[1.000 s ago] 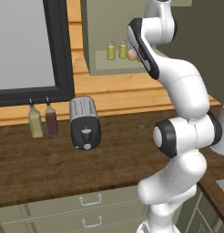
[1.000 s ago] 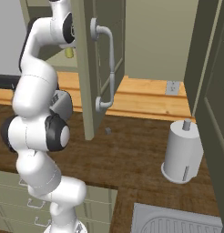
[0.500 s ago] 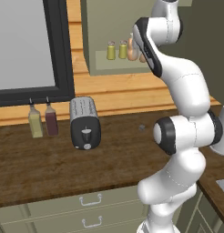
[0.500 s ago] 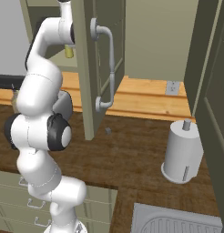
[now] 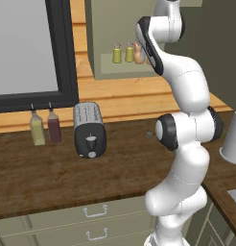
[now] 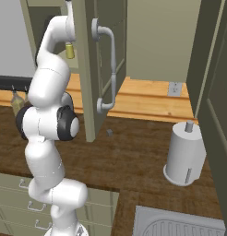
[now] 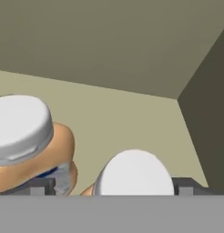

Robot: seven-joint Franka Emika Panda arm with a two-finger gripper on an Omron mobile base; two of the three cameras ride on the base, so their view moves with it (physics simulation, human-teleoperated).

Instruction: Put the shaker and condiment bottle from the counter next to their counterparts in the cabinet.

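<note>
Cabinet shelf: I hold my claw open around the condiment bottle, just beside its twin, pairing them.

2 orange bottles crowding cabinet shelf, bare shelf behind, side wall right

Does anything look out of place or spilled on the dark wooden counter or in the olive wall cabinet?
Nothing stands out. The two yellow-green shakers stand upright side by side on the cabinet shelf. Two peach-orange bottles with pale caps sit close together there. The silver toaster and both tall bottles stand upright on the counter.
</note>
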